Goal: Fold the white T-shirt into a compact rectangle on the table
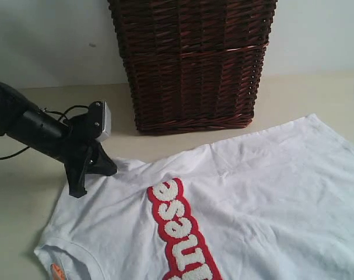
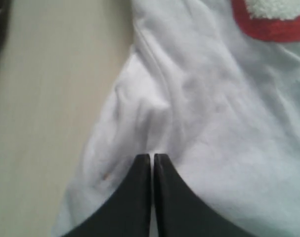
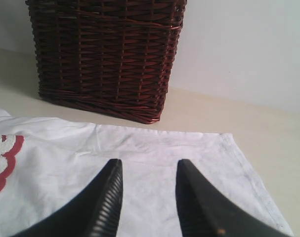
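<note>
T-shirt (image 1: pixel 252 192) lies spread on the table (image 1: pixel 13 233), near side of the basket (image 1: pixel 194 64). Left gripper (image 2: pixel 152 157) pinches a thin sleeve fold at left; such a shallow hold may slip when lifted. Right gripper (image 3: pixel 147 170) hovers spread.

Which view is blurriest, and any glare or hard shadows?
Left wrist view is softest: white T-shirt folds look smeared beyond the left pincer. Right wrist view is sharper, with small glints on the wicker basket. Exterior view: even, diffuse light, only faint shadows, no glare.

Plain pale grey-white wall (image 1: pixel 48 35) behind a tall dark brown wicker basket (image 1: pixel 191 58), soft even light
</note>
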